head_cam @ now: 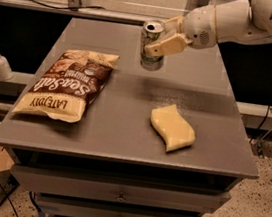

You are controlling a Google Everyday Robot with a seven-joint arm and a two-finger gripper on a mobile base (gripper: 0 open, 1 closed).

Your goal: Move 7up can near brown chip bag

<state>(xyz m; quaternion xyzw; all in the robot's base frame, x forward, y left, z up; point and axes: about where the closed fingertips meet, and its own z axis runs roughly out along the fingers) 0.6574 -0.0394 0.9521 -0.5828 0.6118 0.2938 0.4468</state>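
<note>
The 7up can, silver and green with a shiny top rim, hangs upright above the far middle of the grey table. My gripper is shut on the can, with pale fingers across its side, reaching in from the upper right. The brown chip bag lies flat on the left side of the table, dark brown with white lettering and tan ends. The can is to the right of and beyond the bag's far end, held in the air and apart from it.
A pale yellow wavy sponge lies right of centre on the table. A white pump bottle stands on a shelf at the far left. Drawers sit below the table front. A metal rail runs behind the table.
</note>
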